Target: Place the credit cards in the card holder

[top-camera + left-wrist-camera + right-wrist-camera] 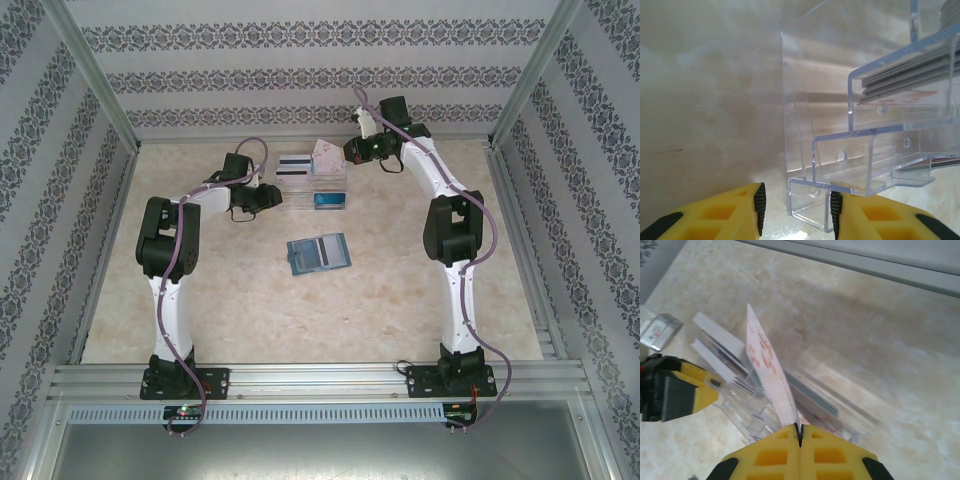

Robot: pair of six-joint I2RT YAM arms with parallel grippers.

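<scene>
Credit cards (293, 165) mostly sit in clear tray (800, 125), far side of table. Right gripper (799, 432) clamped on pale pinkish card (767, 370), tilted over tray. Left gripper (796, 205) jaws apart, tray corner between. Card holder (318, 254) lies open mid-table. I judge loading barely begun.

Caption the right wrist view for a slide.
Right gripper pinches a pale pinkish-white credit card edge-on over the clear compartmented tray.
</scene>
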